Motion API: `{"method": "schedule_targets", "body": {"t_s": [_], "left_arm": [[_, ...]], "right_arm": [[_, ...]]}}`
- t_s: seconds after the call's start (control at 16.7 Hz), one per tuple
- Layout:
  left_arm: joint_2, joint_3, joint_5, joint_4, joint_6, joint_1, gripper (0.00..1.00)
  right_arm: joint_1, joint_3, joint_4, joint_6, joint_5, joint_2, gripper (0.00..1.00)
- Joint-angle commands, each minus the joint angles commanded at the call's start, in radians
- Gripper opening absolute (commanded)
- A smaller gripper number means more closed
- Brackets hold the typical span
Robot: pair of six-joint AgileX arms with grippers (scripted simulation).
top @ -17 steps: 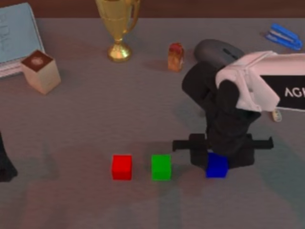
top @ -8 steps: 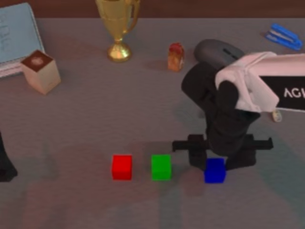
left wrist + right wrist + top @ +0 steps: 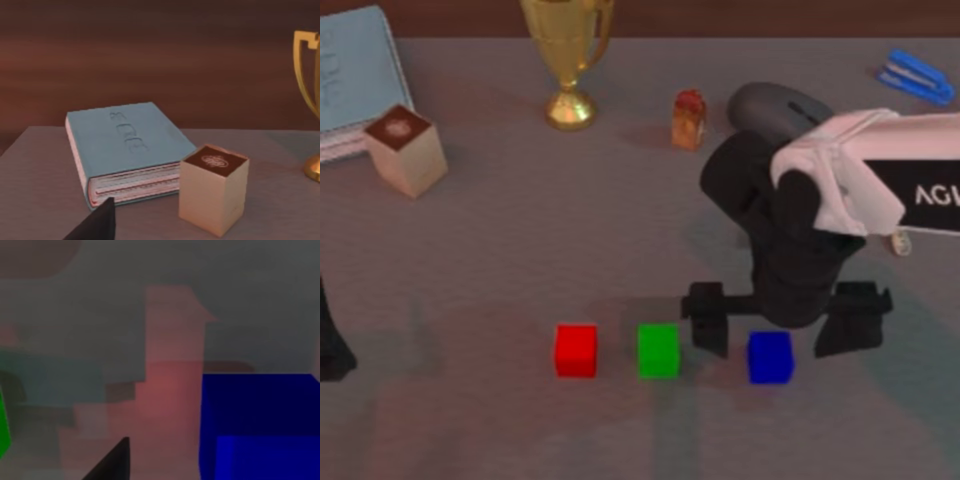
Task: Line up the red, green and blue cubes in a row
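Three cubes stand in a row near the table's front edge: the red cube [image 3: 576, 350] on the left, the green cube [image 3: 658, 350] in the middle, the blue cube [image 3: 770, 357] on the right. The blue one sits a wider gap from the green than the green does from the red. My right gripper [image 3: 778, 325] hangs just behind and above the blue cube, open, its fingers [image 3: 705, 320] spread wide to either side and touching nothing. The right wrist view shows the blue cube [image 3: 260, 425] close up and a sliver of the green cube [image 3: 4, 425]. My left arm [image 3: 330, 345] is parked at the left edge.
Along the back stand a gold trophy [image 3: 568, 60], a small orange bottle [image 3: 689, 118], a dark mouse [image 3: 770, 105] and a blue stapler [image 3: 917, 75]. A light blue book [image 3: 355, 75] and a tan block with a brown top [image 3: 406, 150] are at the back left.
The right gripper has opened and let go of the blue cube, which now rests on the table in line with the others. The left arm has not moved.
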Motion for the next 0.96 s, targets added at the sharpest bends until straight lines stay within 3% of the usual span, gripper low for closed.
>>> {"method": "schedule_targets", "body": {"t_s": [0.42, 0.96], "left_arm": [[0.000, 0.000, 0.000, 0.000, 0.000, 0.000, 1.00], [0.000, 0.000, 0.000, 0.000, 0.000, 0.000, 1.00]], "right_arm": [[0.001, 0.015, -0.018, -0.001, 0.000, -0.005, 1.00], [0.007, 0.170, -0.260, -0.002, -0.001, -0.091, 1.00]]}}
